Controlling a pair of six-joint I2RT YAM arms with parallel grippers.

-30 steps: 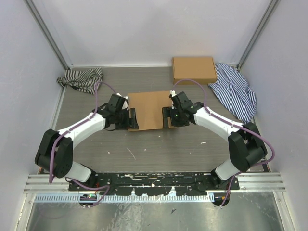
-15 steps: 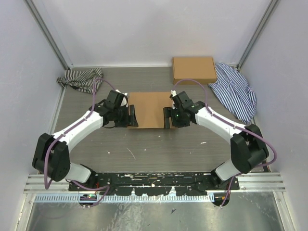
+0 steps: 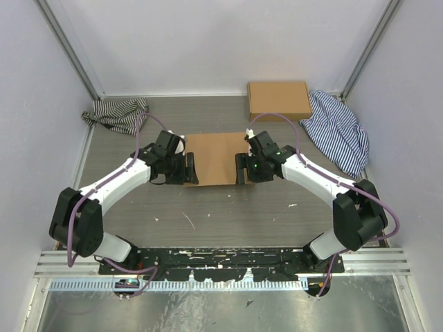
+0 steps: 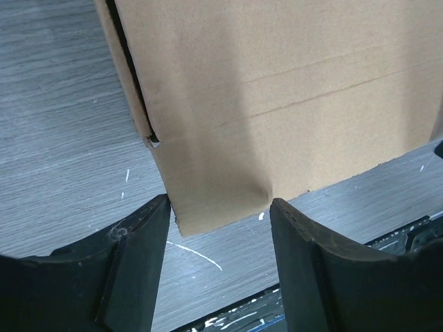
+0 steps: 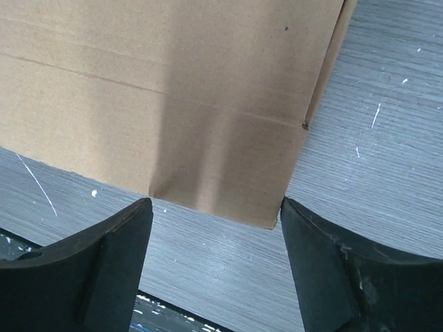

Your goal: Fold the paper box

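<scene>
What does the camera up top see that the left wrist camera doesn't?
Only the top camera shows both arms whole, the right hand, a second cardboard box at the back, one striped cloth far left and another far right. Only the left wrist camera shows fine details of the paper box: crease lines across its top and a small slit in its side edge. Both show the paper box lying on the table, with the open left hand around its near left corner.

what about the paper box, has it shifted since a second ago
No, no visible shift: in the top view the paper box keeps the same gap to the smaller cardboard box behind it.
</scene>
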